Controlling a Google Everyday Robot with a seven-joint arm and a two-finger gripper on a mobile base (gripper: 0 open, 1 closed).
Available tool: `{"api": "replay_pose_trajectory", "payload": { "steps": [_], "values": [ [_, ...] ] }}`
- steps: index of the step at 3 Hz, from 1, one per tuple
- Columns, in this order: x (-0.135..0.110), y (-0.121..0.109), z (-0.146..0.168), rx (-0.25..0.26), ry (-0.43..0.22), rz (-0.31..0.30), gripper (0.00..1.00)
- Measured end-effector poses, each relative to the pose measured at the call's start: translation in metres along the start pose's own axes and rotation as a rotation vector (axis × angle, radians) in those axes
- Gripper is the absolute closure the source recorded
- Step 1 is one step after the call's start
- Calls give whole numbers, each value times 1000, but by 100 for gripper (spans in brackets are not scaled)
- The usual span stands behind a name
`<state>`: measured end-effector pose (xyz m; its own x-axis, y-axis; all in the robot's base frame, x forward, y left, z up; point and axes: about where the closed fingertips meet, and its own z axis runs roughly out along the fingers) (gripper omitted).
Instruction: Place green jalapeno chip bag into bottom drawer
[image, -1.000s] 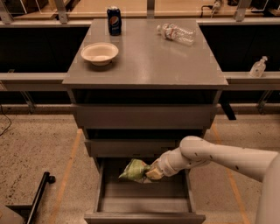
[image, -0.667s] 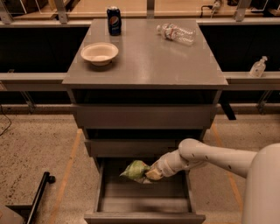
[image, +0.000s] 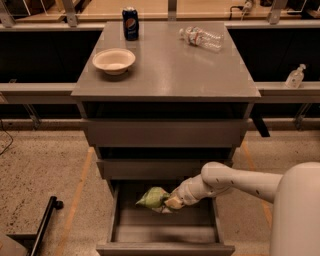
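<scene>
A grey cabinet is seen from the front and above, its flat tabletop (image: 170, 70) taking up the upper middle of the view. A pale robot arm (image: 240, 181) is brought in from the 4 o'clock corner and is stretched towards 9 o'clock, across the lower part of the cabinet. Three drawers are stacked below the tabletop. The bottom drawer (image: 165, 247) is pulled out towards 6 o'clock, so that its deep box is exposed from above. The top drawer (image: 165, 132) and the middle drawer (image: 165, 169) are each set a little further forward than the level above.

On the tabletop, a white bowl (image: 114, 60) is placed upright towards 10 o'clock. A clear plastic water bottle (image: 201, 38) is laid on its side towards 1 o'clock, well apart from the bowl. A dark blue soda can (image: 130, 23) is stood upright at 11 o'clock, near the far edge.

The green jalapeno chip bag (image: 151, 197) is held over the rear part of the open bottom drawer, just under the middle drawer's front. The tool (image: 172, 202) is found at the arm's end, inside the drawer opening, and is clenched on the bag's 3 o'clock edge, with the bag pointing away towards 9 o'clock. Whether the bag is touching the drawer floor cannot be told.
</scene>
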<state>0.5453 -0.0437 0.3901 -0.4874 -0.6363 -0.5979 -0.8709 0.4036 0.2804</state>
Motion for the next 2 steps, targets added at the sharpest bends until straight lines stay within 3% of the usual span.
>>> {"api": "replay_pose_trajectory", "payload": {
  "steps": [1, 2],
  "values": [
    [11, -10, 26, -21, -2, -24, 100],
    [31, -21, 60, -57, 19, -26, 87]
  ]
}}
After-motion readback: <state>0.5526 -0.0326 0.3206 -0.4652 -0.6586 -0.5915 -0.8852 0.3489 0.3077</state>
